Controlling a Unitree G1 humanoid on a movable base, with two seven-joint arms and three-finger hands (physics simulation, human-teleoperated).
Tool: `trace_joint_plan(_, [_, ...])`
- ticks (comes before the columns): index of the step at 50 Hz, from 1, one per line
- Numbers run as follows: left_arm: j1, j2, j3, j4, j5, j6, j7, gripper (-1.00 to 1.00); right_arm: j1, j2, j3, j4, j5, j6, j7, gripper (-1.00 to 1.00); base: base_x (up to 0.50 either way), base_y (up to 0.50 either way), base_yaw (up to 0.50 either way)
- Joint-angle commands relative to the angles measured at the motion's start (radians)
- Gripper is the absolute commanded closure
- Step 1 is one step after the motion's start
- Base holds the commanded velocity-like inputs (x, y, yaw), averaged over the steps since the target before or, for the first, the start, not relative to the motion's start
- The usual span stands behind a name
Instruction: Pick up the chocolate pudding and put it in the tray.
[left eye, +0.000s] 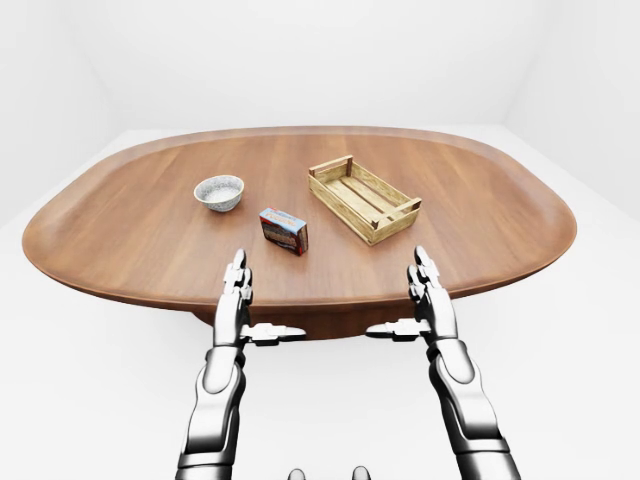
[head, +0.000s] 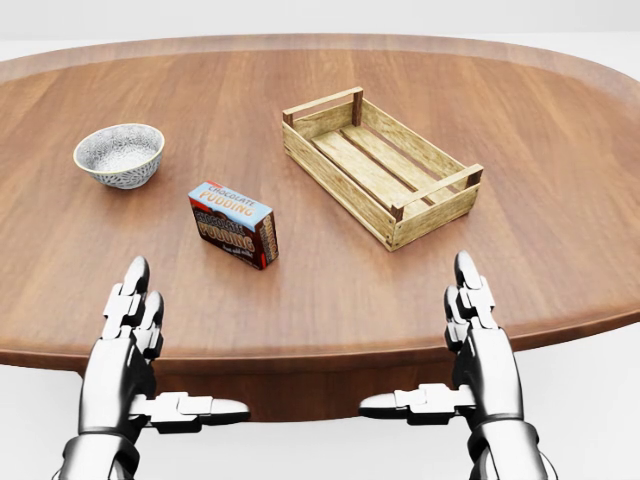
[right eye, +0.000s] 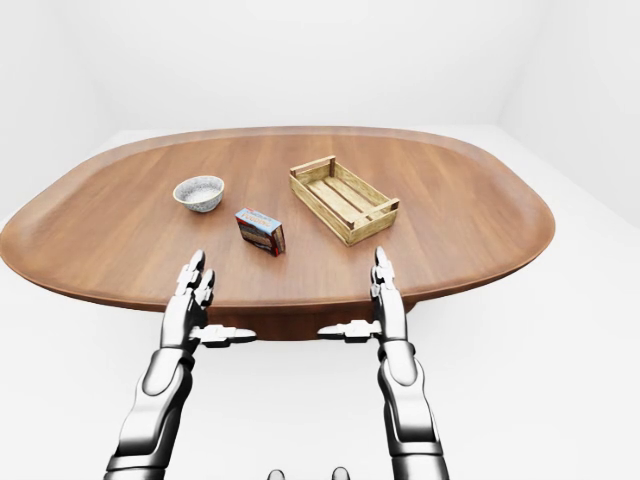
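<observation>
The chocolate pudding box (head: 234, 223), blue on top with dark red sides, lies on the oval wooden table (head: 560, 150) left of centre in the head view. The wooden slatted tray (head: 378, 165) stands empty to its right, turned at an angle. My left hand (head: 128, 330) is open at the bottom left, at the table's near edge, below the box and apart from it. My right hand (head: 470, 320) is open at the bottom right, below the tray. Both hands hold nothing.
A grey speckled bowl (head: 119, 153) stands on the table to the upper left of the pudding box. White floor and walls surround the table (left eye: 300, 180) in the eye views.
</observation>
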Motion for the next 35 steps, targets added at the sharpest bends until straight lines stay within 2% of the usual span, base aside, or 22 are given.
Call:
trace_joint_plan(1, [0.005, 0.001, 0.001, -0.018, -0.002, 0.018, -0.003, -1.0, 0.001, -0.002, -0.001, -0.005, -0.002, 0.006, 0.0, -1.0, 0.0, 0.0, 0.0])
trace_joint_plan(5, [0.008, 0.001, 0.001, -0.025, -0.002, 0.022, -0.004, -1.0, 0.005, -0.002, 0.0, -0.012, -0.009, 0.006, -0.003, -1.0, 0.0, 0.0, 0.0])
trace_joint_plan(11, [0.007, 0.001, 0.002, -0.026, -0.002, 0.023, -0.005, -1.0, 0.001, -0.002, 0.001, 0.003, -0.017, -0.011, -0.005, -1.0, 0.0, 0.0, 0.0])
trace_joint_plan(18, [0.009, 0.001, 0.001, -0.031, -0.001, 0.027, -0.005, -1.0, 0.006, -0.002, 0.002, -0.011, -0.022, -0.002, -0.007, -1.0, 0.0, 0.17, 0.0])
trace_joint_plan(19, [0.008, 0.0, 0.001, -0.03, -0.001, 0.026, -0.006, -1.0, 0.007, -0.001, 0.003, -0.015, -0.021, 0.001, -0.006, -1.0, 0.0, 0.22, 0.0])
trace_joint_plan(20, [0.009, 0.0, 0.001, -0.014, -0.001, 0.011, -0.007, -1.0, 0.009, -0.001, 0.003, -0.017, -0.022, 0.001, -0.005, -1.0, 0.0, 0.22, 0.0])
trace_joint_plan(21, [0.006, 0.001, 0.002, -0.006, -0.001, 0.006, -0.008, -1.0, 0.005, -0.001, 0.002, -0.01, -0.022, -0.002, -0.005, -1.0, 0.0, 0.22, 0.0])
trace_joint_plan(26, [0.001, 0.002, 0.002, 0.0, -0.001, 0.005, -0.009, -1.0, 0.004, -0.002, 0.003, -0.002, -0.027, -0.008, -0.004, -1.0, 0.0, 0.22, 0.0])
trace_joint_plan(30, [0.002, 0.002, 0.001, 0.016, 0.002, -0.011, -0.012, -1.0, 0.008, -0.002, 0.004, -0.002, -0.03, -0.011, -0.002, -1.0, 0.0, 0.23, 0.0])
trace_joint_plan(32, [0.004, 0.002, 0.0, 0.014, 0.003, -0.011, -0.012, -1.0, 0.011, -0.002, 0.004, -0.008, -0.029, -0.006, -0.001, -1.0, 0.0, 0.23, 0.0])
trace_joint_plan(35, [0.005, 0.002, -0.002, 0.0, 0.004, 0.003, -0.012, -1.0, 0.01, -0.002, 0.004, -0.005, -0.029, -0.009, 0.0, -1.0, 0.0, 0.23, 0.0])
